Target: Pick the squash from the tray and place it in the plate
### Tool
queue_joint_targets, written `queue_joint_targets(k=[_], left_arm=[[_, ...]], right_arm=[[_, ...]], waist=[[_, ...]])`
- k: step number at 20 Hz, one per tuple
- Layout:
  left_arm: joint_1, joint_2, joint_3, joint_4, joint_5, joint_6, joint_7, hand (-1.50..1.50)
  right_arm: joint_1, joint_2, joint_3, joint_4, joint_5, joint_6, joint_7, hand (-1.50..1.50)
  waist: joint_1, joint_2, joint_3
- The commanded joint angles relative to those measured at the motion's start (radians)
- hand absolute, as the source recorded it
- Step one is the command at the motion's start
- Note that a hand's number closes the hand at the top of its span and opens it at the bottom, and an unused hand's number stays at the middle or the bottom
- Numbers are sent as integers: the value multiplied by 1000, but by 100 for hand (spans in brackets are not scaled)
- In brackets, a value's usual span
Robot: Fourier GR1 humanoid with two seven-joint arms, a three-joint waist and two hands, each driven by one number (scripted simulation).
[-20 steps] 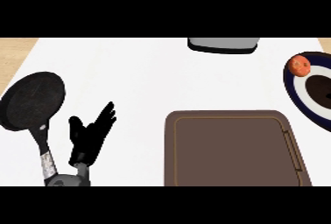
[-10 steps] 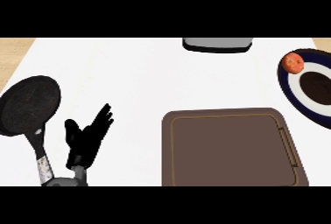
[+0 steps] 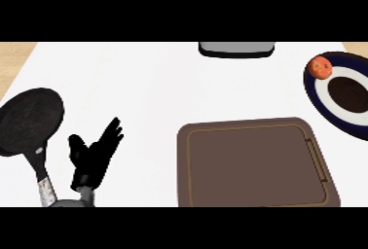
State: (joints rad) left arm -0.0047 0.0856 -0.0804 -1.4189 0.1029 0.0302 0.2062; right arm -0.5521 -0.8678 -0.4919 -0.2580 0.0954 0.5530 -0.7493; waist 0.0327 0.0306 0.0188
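The brown tray (image 3: 255, 163) lies at the lower right of the white counter with nothing on it. A round orange-red squash (image 3: 321, 67) rests on the rim of the dark blue and white plate (image 3: 343, 95) at the right edge. My left hand (image 3: 93, 156) is at the lower left, open, fingers straight and pointing up, holding nothing, well left of the tray. The right hand does not show.
A black frying pan (image 3: 28, 121) lies at the far left, its handle (image 3: 43, 177) running down beside my left hand. A grey container (image 3: 237, 47) sits at the counter's far edge. Wooden floor (image 3: 14, 51) shows at the upper left corner.
The whole view has shifted: tray, plate and pan sit slightly further left in the picture. The left hand has stayed open and at rest.
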Motion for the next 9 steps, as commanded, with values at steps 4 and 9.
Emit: queue_joint_targets(k=[4, 9], left_arm=[[-11, 9, 8, -17, 0, 4, 7, 0], [-15, -8, 5, -6, -6, 23, 19, 0]], right_arm=[[109, -17, 40, -46, 13, 193, -194, -150], [153, -1, 56, -71, 4, 157, -220, -150]], waist=[[-15, -8, 1], [-17, -6, 2]])
